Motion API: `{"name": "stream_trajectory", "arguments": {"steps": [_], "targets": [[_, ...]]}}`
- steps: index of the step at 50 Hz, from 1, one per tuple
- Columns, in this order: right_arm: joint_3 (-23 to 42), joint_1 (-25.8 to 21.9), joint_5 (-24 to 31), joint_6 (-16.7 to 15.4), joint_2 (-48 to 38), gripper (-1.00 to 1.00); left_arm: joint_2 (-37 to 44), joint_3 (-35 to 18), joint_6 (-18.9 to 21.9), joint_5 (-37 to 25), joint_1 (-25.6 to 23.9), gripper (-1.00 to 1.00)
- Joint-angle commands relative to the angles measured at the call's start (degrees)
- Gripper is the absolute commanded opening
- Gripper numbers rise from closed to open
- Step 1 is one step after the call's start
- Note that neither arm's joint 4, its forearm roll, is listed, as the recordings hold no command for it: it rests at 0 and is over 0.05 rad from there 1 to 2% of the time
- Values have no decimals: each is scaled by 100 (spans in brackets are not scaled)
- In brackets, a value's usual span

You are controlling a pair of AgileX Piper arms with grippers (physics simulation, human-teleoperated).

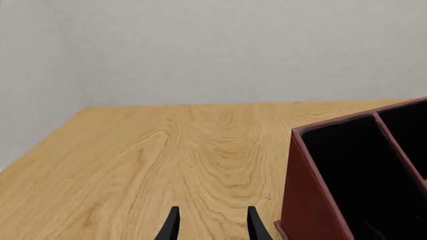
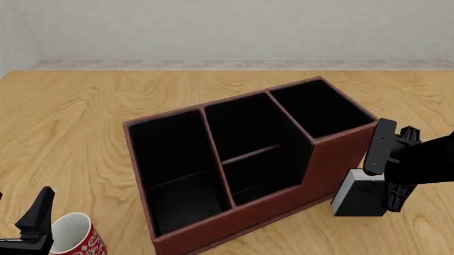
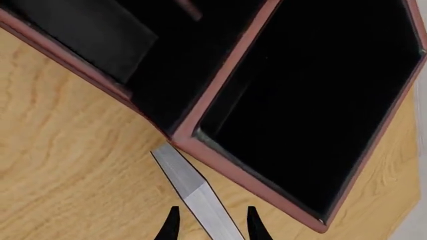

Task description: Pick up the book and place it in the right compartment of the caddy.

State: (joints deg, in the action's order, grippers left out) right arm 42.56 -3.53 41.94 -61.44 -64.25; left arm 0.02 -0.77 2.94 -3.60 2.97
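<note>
Book (image 2: 358, 197) shows white page edges, not yet gripped by right end effector (image 3: 210, 226).

Mug (image 2: 74, 236): red-and-white patterned, white inside, upright on the table (image 2: 106, 106), cut off by the front view's lower edge. Table: light wood-grain top. Wall (image 2: 227, 26): pale, plain, behind the table's far edge.

Even, bright, diffuse light fills all my views, with no glare. The table (image 2: 85, 117) shows crisp wood grain everywhere, nothing blurred or bent at the edges. Ahead of my right end effector (image 3: 210, 220) the caddy (image 3: 227, 90) lining is flat black, swallowing detail; shadows are faint.
</note>
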Motion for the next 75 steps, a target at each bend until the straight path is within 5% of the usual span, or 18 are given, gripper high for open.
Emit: {"name": "stream_trajectory", "arguments": {"steps": [1,31,53,54,67,75], "targets": [[-111,-39,-69,112,-70,100,0,-5,9,-9,7,100],[-494,103,-409,124,-257,100,0,-54,48,-47,26,100],[-603,-119,-327,459,-351,100,0,16,54,-11,58,100],[-580,-190,-235,552,-352,-100,0,22,59,-6,60,100],[-523,-451,134,860,-225,-100,0,41,30,8,46,100],[-407,-906,496,1351,-192,-100,0,22,44,-11,43,100]]}}
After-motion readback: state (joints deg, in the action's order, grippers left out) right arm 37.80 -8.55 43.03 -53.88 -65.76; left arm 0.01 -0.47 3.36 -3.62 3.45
